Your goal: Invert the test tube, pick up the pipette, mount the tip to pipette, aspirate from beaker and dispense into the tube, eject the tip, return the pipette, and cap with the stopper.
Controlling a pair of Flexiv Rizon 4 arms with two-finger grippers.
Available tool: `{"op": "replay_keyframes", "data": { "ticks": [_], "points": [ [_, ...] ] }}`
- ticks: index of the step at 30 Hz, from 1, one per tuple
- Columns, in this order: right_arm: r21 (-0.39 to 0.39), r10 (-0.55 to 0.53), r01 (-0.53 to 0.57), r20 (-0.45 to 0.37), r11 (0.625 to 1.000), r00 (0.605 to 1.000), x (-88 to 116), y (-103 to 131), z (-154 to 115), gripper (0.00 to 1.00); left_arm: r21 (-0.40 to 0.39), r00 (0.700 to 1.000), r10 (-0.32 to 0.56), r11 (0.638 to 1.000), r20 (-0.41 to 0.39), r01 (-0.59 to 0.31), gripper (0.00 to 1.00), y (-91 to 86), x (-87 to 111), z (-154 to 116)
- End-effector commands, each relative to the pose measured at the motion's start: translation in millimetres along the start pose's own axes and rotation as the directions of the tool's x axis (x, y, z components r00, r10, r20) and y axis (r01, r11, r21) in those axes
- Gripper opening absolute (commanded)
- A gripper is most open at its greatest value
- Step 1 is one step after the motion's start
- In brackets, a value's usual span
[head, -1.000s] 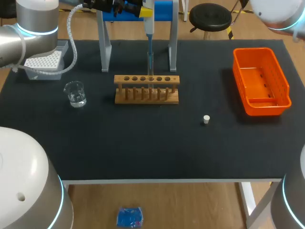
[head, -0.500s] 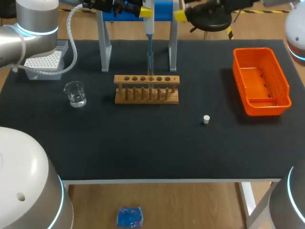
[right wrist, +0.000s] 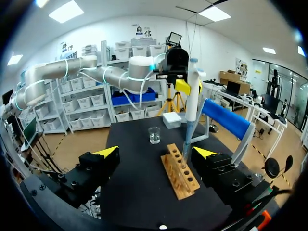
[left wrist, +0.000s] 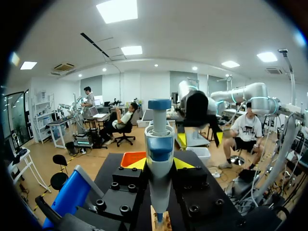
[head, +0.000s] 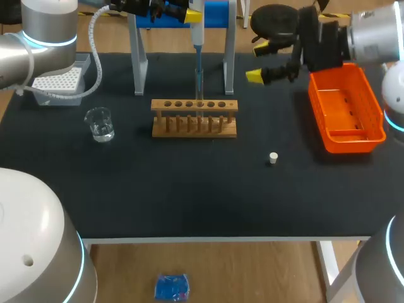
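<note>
One small white stopper lies nearest on the black table, well apart from everything else; beyond it the wooden test tube rack stands mid-table, with a glass beaker holding a little clear liquid to its left and an orange bin to its right. A clear test tube stands upright in the rack, and the pipette points straight down into it. The right gripper hangs above the table between rack and orange bin, its fingers wide apart with nothing between them. Farther back, the left gripper is clamped on the pipette's body from both sides; a tip box sits at the far left corner; the blue-topped stand rises behind the rack.
</note>
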State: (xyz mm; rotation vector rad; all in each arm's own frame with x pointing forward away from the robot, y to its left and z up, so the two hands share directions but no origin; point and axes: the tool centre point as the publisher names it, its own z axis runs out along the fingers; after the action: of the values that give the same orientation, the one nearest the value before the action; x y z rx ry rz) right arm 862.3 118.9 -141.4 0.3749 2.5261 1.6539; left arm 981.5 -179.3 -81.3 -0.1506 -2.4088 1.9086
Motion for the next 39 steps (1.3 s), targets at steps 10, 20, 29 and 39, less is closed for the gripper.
{"op": "replay_keyframes", "data": {
  "ticks": [10, 20, 29, 39],
  "points": [
    [0.008, 0.015, -0.015, 0.025, 1.0, 1.0, -18.1, -52.6, 45.5, 1.0, -0.002, 1.0, -0.001, 1.0, 0.004, 0.001, 0.0, -0.9, 1.2, 0.3],
    [0.073, -0.004, -0.002, 0.08, 0.997, 0.997, -39.0, -69.6, 78.1, 1.0, -0.002, 1.0, -0.001, 1.0, 0.004, 0.001, 0.0, -0.9, 1.2, 0.3],
    [0.093, -0.013, 0.002, 0.118, 0.996, 0.993, -53.8, -73.1, 87.8, 1.0, -0.002, 1.0, -0.001, 1.0, 0.004, 0.001, 0.0, -0.9, 1.2, 0.3],
    [0.094, -0.014, 0.002, 0.129, 0.996, 0.992, -55.8, -72.3, 87.5, 1.0, -0.002, 1.0, -0.001, 1.0, 0.004, 0.001, 0.0, -0.9, 1.2, 0.3]
  ]
}}
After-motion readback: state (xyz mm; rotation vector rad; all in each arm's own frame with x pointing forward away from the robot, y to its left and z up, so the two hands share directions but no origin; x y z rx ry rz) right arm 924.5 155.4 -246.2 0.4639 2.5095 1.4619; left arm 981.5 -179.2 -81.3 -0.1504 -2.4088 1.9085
